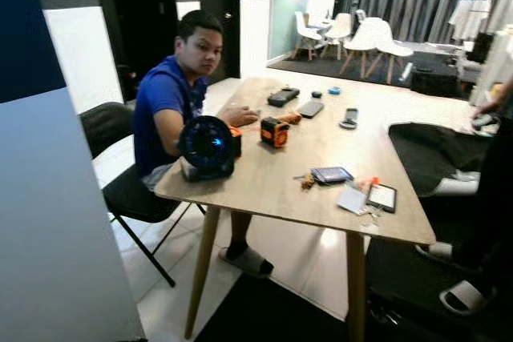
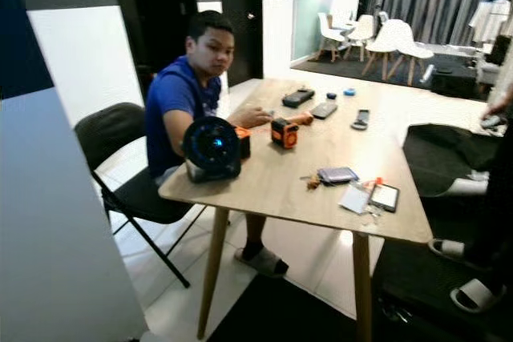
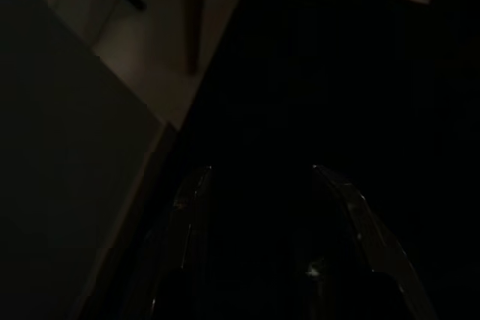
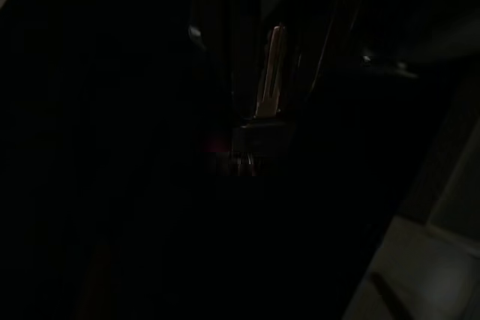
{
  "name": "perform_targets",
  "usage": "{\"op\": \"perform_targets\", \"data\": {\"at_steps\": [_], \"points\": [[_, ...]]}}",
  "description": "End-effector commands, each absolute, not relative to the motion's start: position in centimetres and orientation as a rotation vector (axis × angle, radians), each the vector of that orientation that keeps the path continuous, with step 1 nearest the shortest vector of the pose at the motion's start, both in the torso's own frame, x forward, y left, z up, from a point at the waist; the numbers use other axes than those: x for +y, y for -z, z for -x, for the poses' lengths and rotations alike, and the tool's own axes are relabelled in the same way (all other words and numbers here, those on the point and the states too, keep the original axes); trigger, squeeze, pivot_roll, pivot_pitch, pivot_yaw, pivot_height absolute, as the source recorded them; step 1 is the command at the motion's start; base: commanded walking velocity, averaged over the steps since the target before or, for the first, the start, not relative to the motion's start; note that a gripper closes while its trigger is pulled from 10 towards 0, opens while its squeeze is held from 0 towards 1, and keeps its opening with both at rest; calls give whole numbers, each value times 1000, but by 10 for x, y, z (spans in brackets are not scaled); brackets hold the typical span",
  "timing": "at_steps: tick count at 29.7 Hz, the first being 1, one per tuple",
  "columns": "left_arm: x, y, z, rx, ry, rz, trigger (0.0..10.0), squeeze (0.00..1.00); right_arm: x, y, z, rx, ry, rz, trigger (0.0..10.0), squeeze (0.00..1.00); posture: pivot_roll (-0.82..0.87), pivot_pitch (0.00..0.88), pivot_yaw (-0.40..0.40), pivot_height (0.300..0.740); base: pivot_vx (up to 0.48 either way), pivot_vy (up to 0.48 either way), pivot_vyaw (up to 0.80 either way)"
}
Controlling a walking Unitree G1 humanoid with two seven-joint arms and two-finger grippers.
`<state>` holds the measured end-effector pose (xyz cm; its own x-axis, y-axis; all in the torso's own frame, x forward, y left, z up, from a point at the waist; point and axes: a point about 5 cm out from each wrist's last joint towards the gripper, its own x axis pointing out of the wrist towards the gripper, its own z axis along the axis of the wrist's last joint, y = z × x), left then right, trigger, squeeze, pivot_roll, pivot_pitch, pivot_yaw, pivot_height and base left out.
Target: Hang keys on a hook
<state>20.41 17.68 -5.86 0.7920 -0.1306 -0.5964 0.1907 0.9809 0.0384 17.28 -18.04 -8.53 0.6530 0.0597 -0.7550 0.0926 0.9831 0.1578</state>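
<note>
A: Where are the keys?
B: A small bunch of keys (image 1: 308, 182) is seen on the wooden table (image 1: 264, 182), just beside a dark wallet (image 1: 331, 174), near the front edge. A round fan (image 1: 207, 144) and an orange power tool (image 1: 274, 131) are set near a seated person (image 1: 172, 106).

A: Grippers?
B: The left gripper (image 3: 259, 185) is shown in a dark wrist view, fingers spread apart, nothing held. The right gripper is holding a key.

Home dining room: wooden table (image 1: 280, 174), white chairs (image 1: 370, 42).
</note>
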Motion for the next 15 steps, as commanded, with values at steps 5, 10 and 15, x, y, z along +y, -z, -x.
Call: {"op": "perform_targets", "data": {"at_steps": [5,10,15], "points": [[180,62,-199,659,168,-107,10000,0,-175,87,-171,864,3,-180,10000,0,106,0,-23,740,0,0,800],[180,62,-199,659,164,-107,10000,0,-176,86,-172,864,2,-177,10000,0,109,0,-25,740,0,0,800],[181,62,-199,659,160,-105,10000,0,-176,86,-173,862,-1,-174,10000,0,110,0,-28,740,0,0,800]]}}
